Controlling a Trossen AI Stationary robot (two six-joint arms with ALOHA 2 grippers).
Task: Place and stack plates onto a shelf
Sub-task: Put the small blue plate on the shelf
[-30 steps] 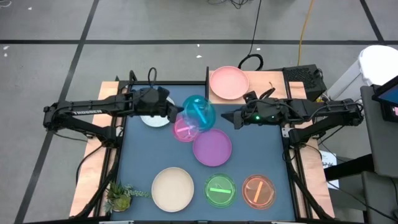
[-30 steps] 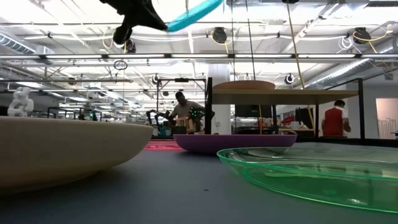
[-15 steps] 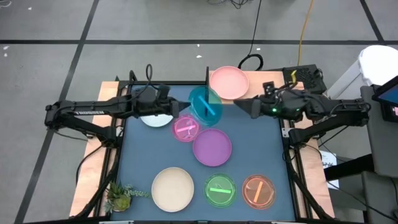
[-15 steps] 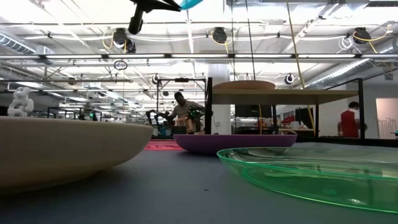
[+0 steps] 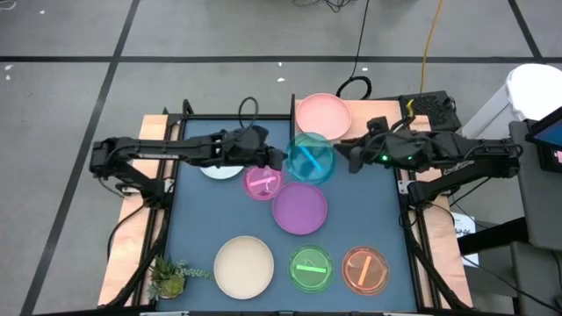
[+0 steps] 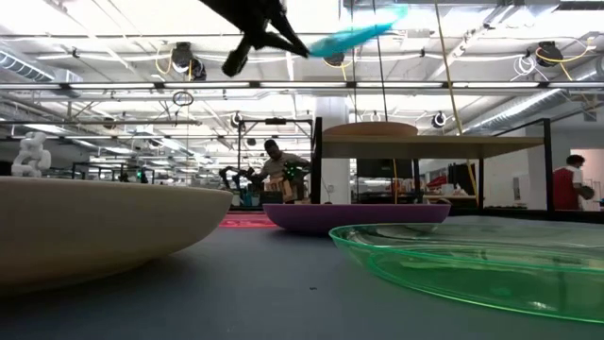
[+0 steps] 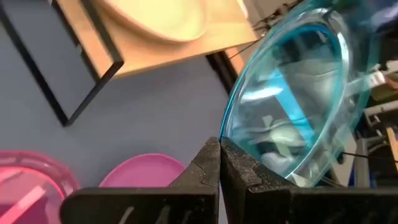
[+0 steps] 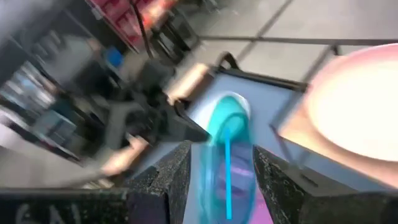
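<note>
Left gripper (image 5: 279, 159) carried the round translucent teal plastic plate (image 5: 311, 158) rightward, pinched shut on its rim; right gripper (image 5: 348, 158) half-open, empty, awaiting handover near light-wood shelf (image 5: 369, 114).

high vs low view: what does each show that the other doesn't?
Only the high view: the right gripper beside the raised plate, the translucent orange plate, the small translucent pink plate, the white-blue plate.

Only the low view: the room behind, with people standing far off.

Both: the left gripper shut on the translucent teal plate, held up off the table; the salmon pink plate on the light-wood shelf; the purple, cream and green plates.
</note>
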